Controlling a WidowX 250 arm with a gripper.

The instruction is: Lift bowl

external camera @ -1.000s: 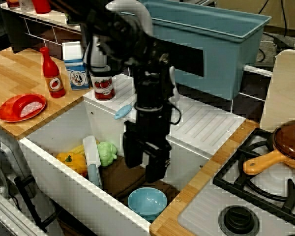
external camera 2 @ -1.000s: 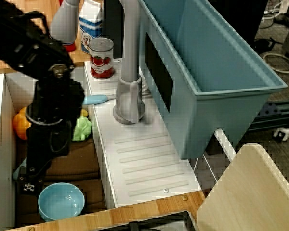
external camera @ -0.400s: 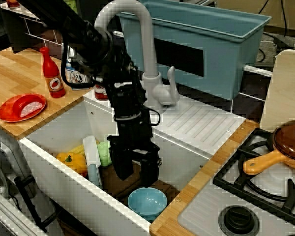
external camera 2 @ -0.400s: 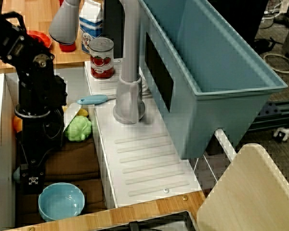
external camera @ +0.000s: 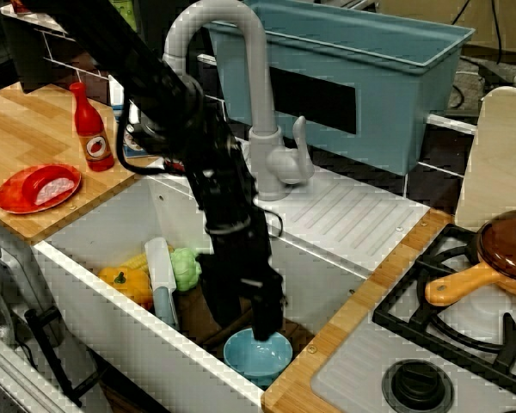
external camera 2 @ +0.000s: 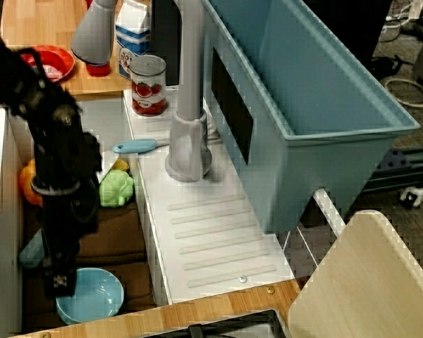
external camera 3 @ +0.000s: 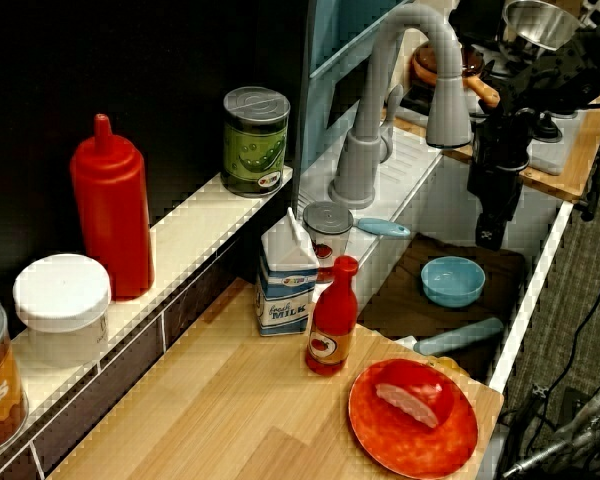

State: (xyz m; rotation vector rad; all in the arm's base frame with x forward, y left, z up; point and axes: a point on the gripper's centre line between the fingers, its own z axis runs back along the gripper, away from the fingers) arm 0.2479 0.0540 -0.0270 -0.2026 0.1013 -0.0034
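Observation:
The small light-blue bowl (external camera: 262, 355) (external camera 2: 95, 296) (external camera 3: 453, 281) sits upright on the brown mat in the near right corner of the sink. My black gripper (external camera: 248, 325) (external camera 2: 60, 282) (external camera 3: 488, 238) points straight down at the bowl's rear left rim. Its fingers look spread, one tip above the rim and the other just outside it. Nothing is held. The arm hides part of the rim in the front view.
The sink (external camera: 95, 297) also holds a yellow pepper (external camera: 125, 284), a green vegetable (external camera: 187, 268) and a blue-handled tool (external camera: 162, 280). The grey faucet (external camera: 258, 103) and the big blue-grey tub (external camera: 361, 69) stand behind. A red plate (external camera: 37, 188), a ketchup bottle (external camera: 90, 129) and a tomato can (external camera 2: 149, 84) are on the counter.
The arm has swung left, clearing the faucet, then dropped lower into the sink toward the bowl. The gripper is now above the bowl's rim. The bowl has not moved.

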